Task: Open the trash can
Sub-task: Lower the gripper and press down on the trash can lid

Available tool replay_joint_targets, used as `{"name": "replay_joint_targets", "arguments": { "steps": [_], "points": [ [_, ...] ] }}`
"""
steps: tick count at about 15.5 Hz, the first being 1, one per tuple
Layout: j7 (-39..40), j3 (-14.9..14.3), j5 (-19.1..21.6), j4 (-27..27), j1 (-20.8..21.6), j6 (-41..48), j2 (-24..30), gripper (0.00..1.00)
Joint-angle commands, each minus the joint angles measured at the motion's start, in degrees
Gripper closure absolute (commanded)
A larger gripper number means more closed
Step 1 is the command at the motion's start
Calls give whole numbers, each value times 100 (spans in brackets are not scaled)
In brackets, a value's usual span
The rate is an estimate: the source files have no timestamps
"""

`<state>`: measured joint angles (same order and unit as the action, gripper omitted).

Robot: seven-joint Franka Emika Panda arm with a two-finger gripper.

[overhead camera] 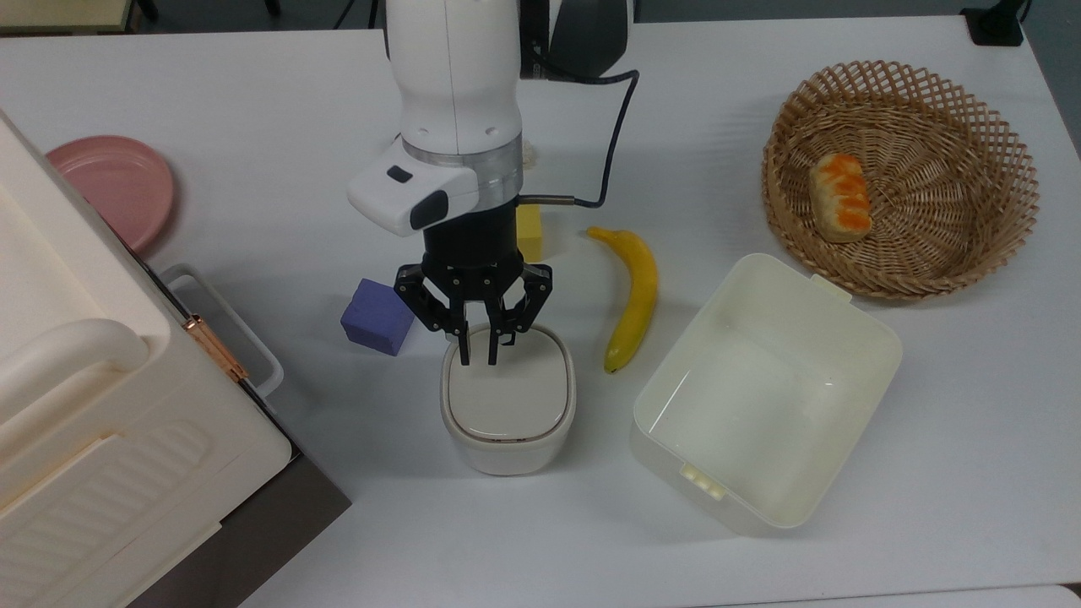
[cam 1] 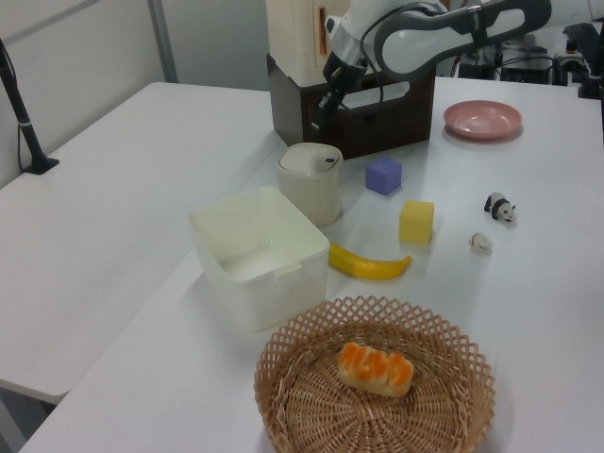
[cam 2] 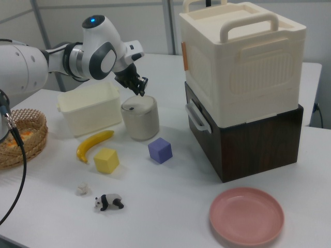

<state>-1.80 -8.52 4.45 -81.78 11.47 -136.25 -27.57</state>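
One trash can [overhead camera: 507,397] on the counter [overhead camera: 760,152], lid down flat, standing between the purple cube [overhead camera: 377,317] and the banana [overhead camera: 635,295], with the empty cream tub [overhead camera: 764,393] on the top view's right. I have the gripper [overhead camera: 476,359] hanging over the lid's far edge, jaws nearly together with a slim gap, grasping nothing. Fingertips [cam 2: 139,92] look just above the lid in the right view; I can't tell if they touch. The black button [cam 1: 327,160] shows in the left view. I judge I'm in the approach-to-press step, lid not yet released. Next move calls for a short straight push down on that button, centred, without sliding the can toward the storage box [overhead camera: 101,405].
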Motion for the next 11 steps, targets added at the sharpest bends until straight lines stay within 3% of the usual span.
{"name": "replay_joint_targets", "arguments": {
  "steps": [1, 7, 11],
  "points": [
    [-48, -167, 48, 21, 172, -69, -99, 76],
    [-39, -158, -57, -75, 303, -68, -231, 81],
    [-48, -158, -382, -146, 356, -68, -407, 81]
  ]
}}
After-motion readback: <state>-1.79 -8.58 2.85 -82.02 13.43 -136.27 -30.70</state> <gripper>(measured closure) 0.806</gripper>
